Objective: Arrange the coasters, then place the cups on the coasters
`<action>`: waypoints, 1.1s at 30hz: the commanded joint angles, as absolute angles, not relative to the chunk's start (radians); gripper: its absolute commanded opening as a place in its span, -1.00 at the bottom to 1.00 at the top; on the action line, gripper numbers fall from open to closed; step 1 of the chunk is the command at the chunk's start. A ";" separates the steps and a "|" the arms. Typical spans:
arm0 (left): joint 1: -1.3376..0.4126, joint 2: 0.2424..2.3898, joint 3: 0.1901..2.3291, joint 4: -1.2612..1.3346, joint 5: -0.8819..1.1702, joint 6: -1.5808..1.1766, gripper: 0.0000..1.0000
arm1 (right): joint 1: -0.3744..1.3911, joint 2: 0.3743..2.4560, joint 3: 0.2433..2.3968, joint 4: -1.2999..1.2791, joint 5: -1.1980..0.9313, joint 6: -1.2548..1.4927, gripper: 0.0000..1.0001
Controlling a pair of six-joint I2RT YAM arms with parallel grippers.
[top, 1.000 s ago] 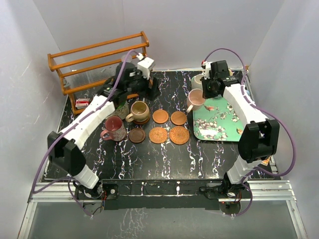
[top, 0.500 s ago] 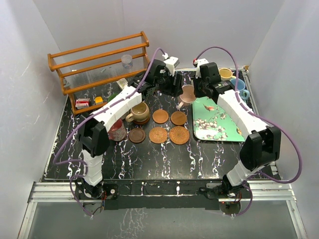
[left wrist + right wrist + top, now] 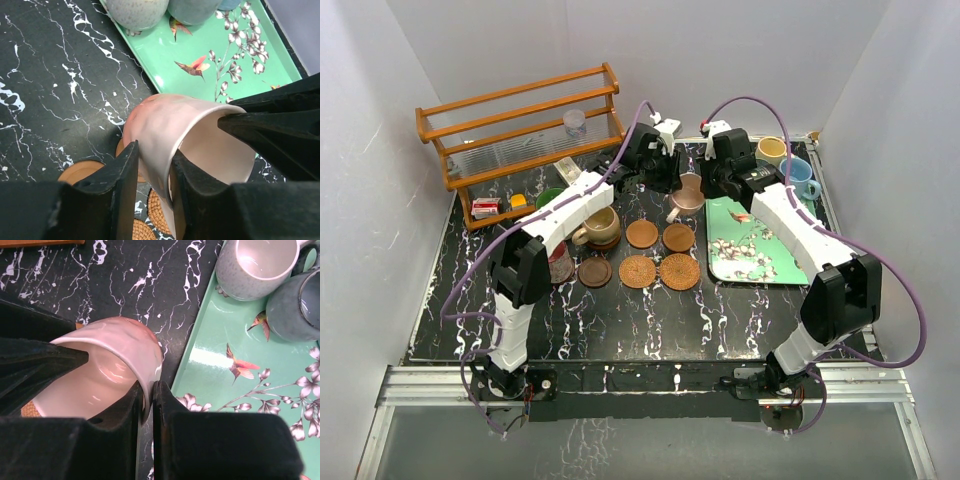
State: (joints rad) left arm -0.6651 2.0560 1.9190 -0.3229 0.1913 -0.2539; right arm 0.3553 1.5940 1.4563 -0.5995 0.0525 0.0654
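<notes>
Marble table: left gripper, right gripper pinch pink mug.

White walls are boxing in the black marble-pattern table. Wooden rack is sitting back-left, aluminium rail is running along the near edge. Light is falling evenly.

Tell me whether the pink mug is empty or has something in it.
Empty. The right wrist view looks into the pink mug: the visible inside is bare glossy ceramic, no liquid.
</notes>
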 commanded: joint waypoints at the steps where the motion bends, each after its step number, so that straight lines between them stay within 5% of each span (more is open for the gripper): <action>1: -0.671 2.054 1.944 -0.333 0.214 -0.247 -0.60 | 0.357 1.517 1.458 -0.456 -0.054 0.097 -1.00; 7: -0.671 2.044 1.938 -0.338 0.198 -0.186 -1.00 | 0.356 1.500 1.427 -0.444 -0.189 0.085 -0.98; 16: -0.670 1.983 1.907 -0.316 0.207 -0.105 -1.00 | 0.352 1.489 1.411 -0.455 -0.274 0.057 -0.73; 29: -0.659 1.819 1.763 -0.301 0.212 -0.007 -1.00 | 0.300 1.363 1.330 -0.458 -0.345 -0.039 0.02; 33: -0.657 1.738 1.696 -0.322 0.264 0.007 -1.00 | 0.262 1.298 1.278 -0.442 -0.313 -0.085 0.11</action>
